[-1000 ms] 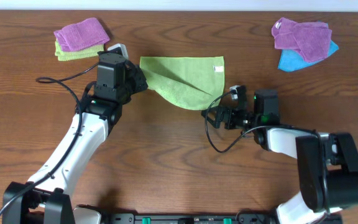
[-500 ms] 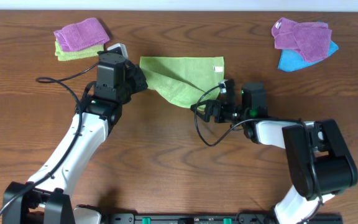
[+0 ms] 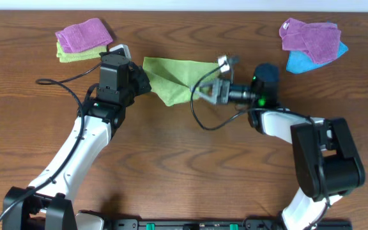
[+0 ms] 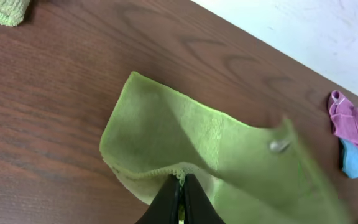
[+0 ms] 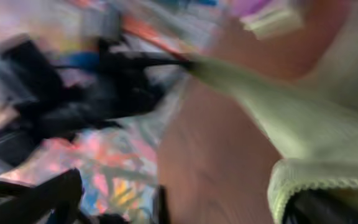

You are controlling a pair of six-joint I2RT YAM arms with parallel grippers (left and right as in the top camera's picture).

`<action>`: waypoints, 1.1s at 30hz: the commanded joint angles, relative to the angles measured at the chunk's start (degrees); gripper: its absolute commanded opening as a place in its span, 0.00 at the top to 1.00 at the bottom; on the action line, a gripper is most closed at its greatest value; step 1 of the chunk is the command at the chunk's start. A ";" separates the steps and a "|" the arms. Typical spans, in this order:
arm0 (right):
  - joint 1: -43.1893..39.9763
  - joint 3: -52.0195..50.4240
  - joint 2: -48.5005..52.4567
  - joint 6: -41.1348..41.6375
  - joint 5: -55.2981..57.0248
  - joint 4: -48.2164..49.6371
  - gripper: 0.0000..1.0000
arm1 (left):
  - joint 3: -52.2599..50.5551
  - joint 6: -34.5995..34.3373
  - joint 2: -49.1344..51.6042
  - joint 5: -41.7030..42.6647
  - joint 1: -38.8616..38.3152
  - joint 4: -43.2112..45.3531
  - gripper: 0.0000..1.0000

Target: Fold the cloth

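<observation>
Cloth (image 3: 170, 80), lime green, lies rumpled at the far middle of the counter (image 3: 184, 166). Its long axis runs left to right between the two arms, and one corner points toward the near edge. The left claw (image 3: 147, 82) is clamped tight on the left edge, fingertips pressed together over the hem. The right claw (image 3: 211, 86) stands spread wide at the bunched right end, touching the cloth; its wrist view is too blurred to show any grip.
</observation>
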 commanded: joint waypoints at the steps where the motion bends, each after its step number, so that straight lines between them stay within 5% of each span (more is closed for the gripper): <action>1: -0.37 3.80 -0.28 26.10 -8.04 13.70 0.01 | 1.33 0.87 -0.81 -1.29 0.44 0.02 0.94; 6: -3.87 9.09 -0.28 42.97 -13.55 29.42 0.01 | 1.33 0.87 -0.81 -1.31 0.44 0.00 0.94; 21: -8.48 9.18 -0.26 48.68 -17.70 29.62 0.01 | 1.33 0.85 -0.81 -1.29 0.44 0.00 0.94; 29: -7.06 3.82 -0.15 37.18 -17.16 27.52 0.01 | 1.33 0.83 -0.81 -1.29 0.44 0.00 0.94; 33: -7.85 1.75 -0.13 17.31 -11.08 6.12 0.01 | 1.33 0.44 -0.81 -1.29 0.44 0.02 0.94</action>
